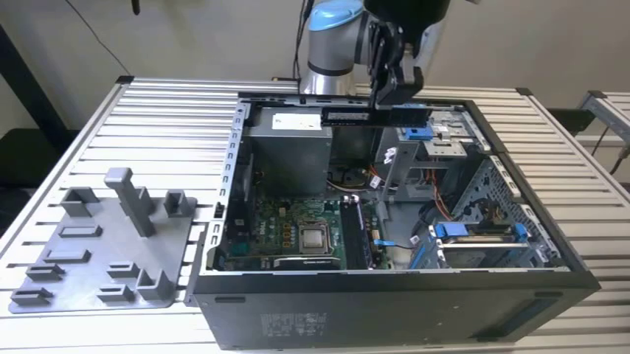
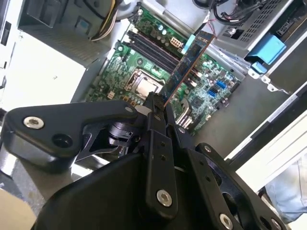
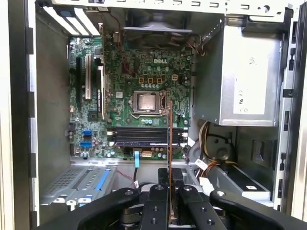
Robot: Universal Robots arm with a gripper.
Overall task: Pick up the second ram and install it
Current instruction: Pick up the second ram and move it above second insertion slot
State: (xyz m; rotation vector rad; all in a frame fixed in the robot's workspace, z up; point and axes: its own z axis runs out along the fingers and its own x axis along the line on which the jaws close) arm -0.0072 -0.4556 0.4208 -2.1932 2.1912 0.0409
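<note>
Gripper [image 1: 396, 102] has its fingers pinched tight on the second ram [image 1: 374, 116], which hangs level in the air over the open computer case [image 1: 394, 310]. It's up over the middle of the open case, to the side of the grey power supply [image 1: 291, 151], and touches nothing else. Hard-to-see stuff: in both wrist views the gripped end of the stick is buried between the fingers [image 2: 154, 143], and in the exterior view the arm is cut off by the frame. In the first wrist view the ram [image 3: 171, 139] is edge-on, just a thin coppery line in front of the motherboard [image 3: 129, 67], so no chips or label to make out there. The second wrist view gets the ram [image 2: 188, 60] more flat-on, black chips visible, with the memory slots [image 2: 153, 48] showing behind it. Those slots [image 3: 146, 136] sit just beside the CPU socket [image 3: 146, 101], and I can't tell whether any of them is filled. In the exterior view they're easy to pick out, with the drive cage [image 1: 438, 147] and cables clear of that part of the case. Grey fixture tray [image 1: 99, 251] sits on the slatted worktop [image 1: 167, 118] just beside the case, toward the worktop's edge on the exterior view's left, well apart from the gripper
</note>
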